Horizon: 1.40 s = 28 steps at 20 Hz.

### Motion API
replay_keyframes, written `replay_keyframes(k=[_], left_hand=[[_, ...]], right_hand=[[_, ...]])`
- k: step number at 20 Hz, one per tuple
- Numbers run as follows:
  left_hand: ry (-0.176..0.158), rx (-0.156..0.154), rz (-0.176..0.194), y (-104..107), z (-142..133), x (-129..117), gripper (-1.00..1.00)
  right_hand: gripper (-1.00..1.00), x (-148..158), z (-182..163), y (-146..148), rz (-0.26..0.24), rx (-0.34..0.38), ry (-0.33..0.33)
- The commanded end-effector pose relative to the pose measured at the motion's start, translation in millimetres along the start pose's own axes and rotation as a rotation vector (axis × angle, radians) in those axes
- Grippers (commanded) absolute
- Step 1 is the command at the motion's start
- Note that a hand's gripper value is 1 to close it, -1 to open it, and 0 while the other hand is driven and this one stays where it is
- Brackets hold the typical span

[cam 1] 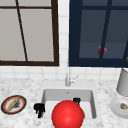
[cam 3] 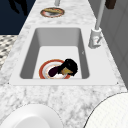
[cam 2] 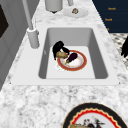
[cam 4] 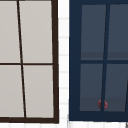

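While our right hand [cam 2: 58, 48] curls round a small tan piece of bread [cam 2: 61, 54] at the far edge of the round red-rimmed plate [cam 2: 81, 63] in the white sink [cam 2: 101, 65], beside a dark purple eggplant [cam 2: 72, 57], our left hand [cam 1: 39, 109] hangs with relaxed fingers in front of the counter.

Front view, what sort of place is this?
Most likely a kitchen: a sink with a faucet set in a marble-look counter, plates of food about, and glass-fronted cabinets above.

Marble counter [cam 1: 27, 86]: patterned plate [cam 1: 13, 104] left, white plate [cam 1: 120, 108] right.
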Motion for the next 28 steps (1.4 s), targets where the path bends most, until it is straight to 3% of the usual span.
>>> replay_keyframes(k=[1,5,22,28], left_hand=[[0.0,0.0,0.0,0.0,0.0,0.0,0.0],[0.0,0.0,0.0,0.0,0.0,0.0,0.0],[0.0,0.0,0.0,0.0,0.0,0.0,0.0],[0.0,0.0,0.0,0.0,0.0,0.0,0.0]], right_hand=[[1.0,0.3,3.4,-5.6,-0.012,0.066,0.008],[1.0,2.5,-0.7,-6.2,0.001,0.109,0.013],[1.0,3.2,38.5,-74.4,-0.007,0.319,0.088],[1.0,-1.4,77.8,-72.3,0.002,0.318,0.05]])
